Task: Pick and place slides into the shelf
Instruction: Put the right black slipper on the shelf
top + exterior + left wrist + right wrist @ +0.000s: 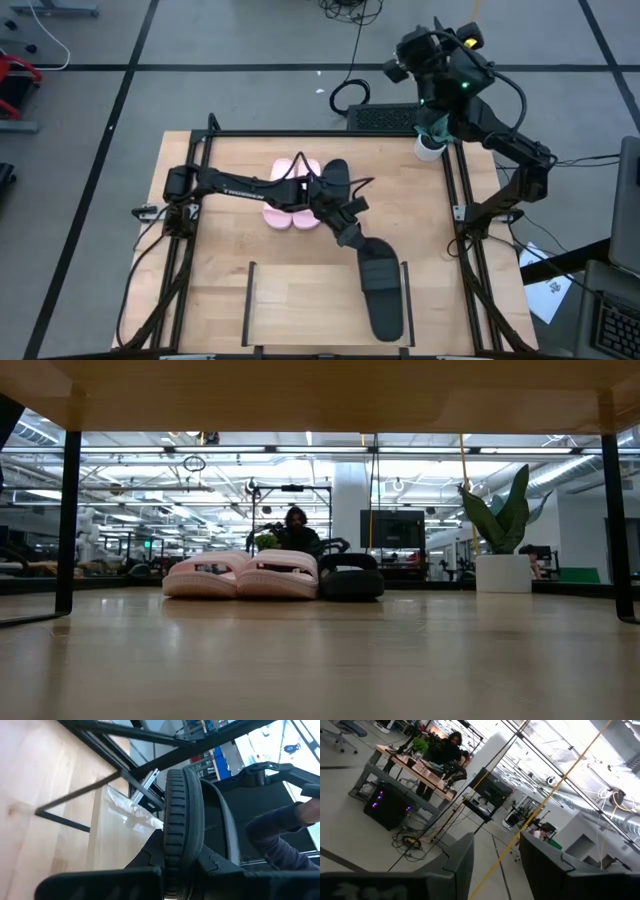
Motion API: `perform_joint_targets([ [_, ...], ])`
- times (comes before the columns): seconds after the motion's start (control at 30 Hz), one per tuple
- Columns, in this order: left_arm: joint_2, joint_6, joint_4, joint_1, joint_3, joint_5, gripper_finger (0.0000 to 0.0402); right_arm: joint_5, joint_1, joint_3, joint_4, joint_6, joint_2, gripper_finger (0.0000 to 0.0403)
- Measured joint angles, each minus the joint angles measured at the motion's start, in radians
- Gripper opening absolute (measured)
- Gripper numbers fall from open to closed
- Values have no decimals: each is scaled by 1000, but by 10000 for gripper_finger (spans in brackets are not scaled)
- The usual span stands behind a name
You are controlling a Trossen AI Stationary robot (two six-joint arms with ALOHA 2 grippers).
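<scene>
High view: left arm reaches across the counter [210, 300], and the left gripper [352, 238] is clamped on the toe end of a black slide [383, 290]. That slide lies lengthwise over the right side of the shelf [300, 300], just beside the right black rail [407, 300]; whether it rests on the board or hangs just above it, cannot tell. Left rail [250, 298] stands well apart from it.

Left wrist view shows the gripper pinching the slide's ribbed sole edge [182, 815] between its fingers [100, 882], the slide turned on its side in frame.

Pink pair of slides [292, 193] sits side by side near the middle of the counter, with the second black slide [335, 180] touching or just beside the right-hand pink one. Low view shows the same row: two pink slides [240, 575], then the black one [350, 577], with a person seated at a desk in the room behind.

Right arm is parked off the far right corner of the counter. The right gripper [495, 865] has its fingers spread apart with nothing between them, pointing out into the room.
</scene>
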Motion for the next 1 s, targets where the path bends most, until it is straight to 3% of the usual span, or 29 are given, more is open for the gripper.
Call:
perform_joint_targets([
  [0.27,88,-11,-13,-20,117,21,23,-4,-15,0,-1,0,5,146],
  [0.4,120,64,-163,-29,216,32,23,4,-15,0,-2,-7,5,146],
  [0.57,118,162,-355,-30,267,-31,23,4,-15,0,-2,-11,5,146],
  [1.0,115,131,-307,-40,271,-46,23,3,-15,0,-1,-13,5,146],
])
